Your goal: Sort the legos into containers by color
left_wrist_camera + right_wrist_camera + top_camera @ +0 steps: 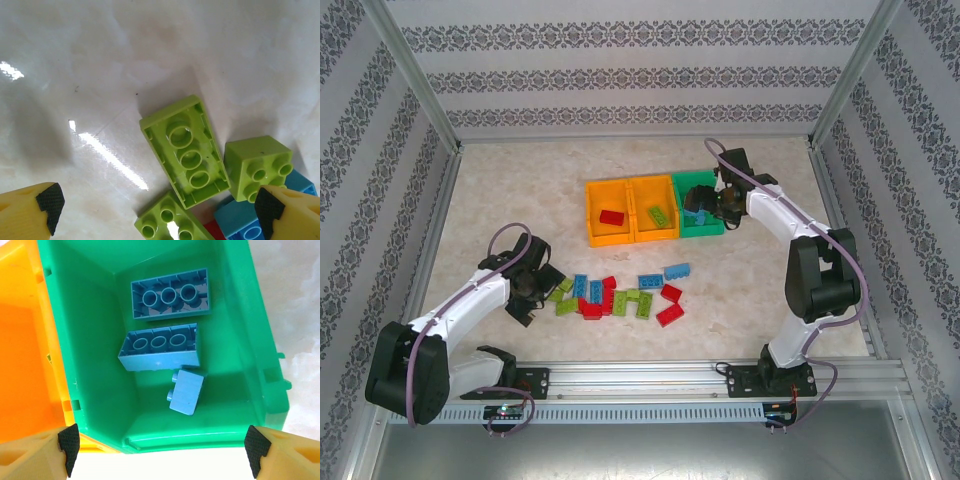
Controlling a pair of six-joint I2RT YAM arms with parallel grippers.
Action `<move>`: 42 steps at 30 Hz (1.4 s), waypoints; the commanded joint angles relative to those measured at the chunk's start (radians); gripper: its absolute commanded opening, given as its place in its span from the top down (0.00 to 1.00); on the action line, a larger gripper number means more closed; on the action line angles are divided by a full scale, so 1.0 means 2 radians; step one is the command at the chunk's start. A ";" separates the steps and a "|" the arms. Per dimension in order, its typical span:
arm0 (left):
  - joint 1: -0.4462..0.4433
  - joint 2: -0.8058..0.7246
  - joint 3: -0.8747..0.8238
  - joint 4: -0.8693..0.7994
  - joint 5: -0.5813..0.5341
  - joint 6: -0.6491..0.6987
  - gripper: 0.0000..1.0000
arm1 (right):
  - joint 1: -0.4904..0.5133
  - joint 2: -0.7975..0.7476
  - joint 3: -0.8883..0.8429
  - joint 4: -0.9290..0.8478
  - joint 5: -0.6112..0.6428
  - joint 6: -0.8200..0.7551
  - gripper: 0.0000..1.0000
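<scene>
While the left gripper is hovering with jaws spread wide and holding nothing, a light green brick is lying on the table among the loose legos. The right gripper is hanging released, grasping nothing, above the green bin, where three blue bricks are resting. The two orange bins are standing beside it.

A pale marbled counter, glossy, is enclosed by walls of striped floral wallpaper, with metal posts at the corners and a slotted rail along its near edge.
</scene>
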 commanded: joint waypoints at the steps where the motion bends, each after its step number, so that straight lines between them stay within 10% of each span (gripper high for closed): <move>1: 0.006 0.005 0.008 -0.004 -0.006 -0.057 0.02 | -0.005 -0.005 -0.002 0.003 -0.018 -0.005 0.11; 28: 0.013 0.165 0.080 0.036 -0.009 -0.092 0.18 | -0.020 -0.043 -0.050 -0.039 -0.027 -0.014 0.10; 33: 0.013 0.162 0.066 0.052 -0.013 -0.105 0.41 | -0.021 -0.040 -0.038 -0.054 -0.023 -0.024 0.10; 42: 0.013 0.152 0.068 0.040 -0.036 -0.107 0.51 | -0.023 -0.042 -0.036 -0.061 -0.021 -0.030 0.10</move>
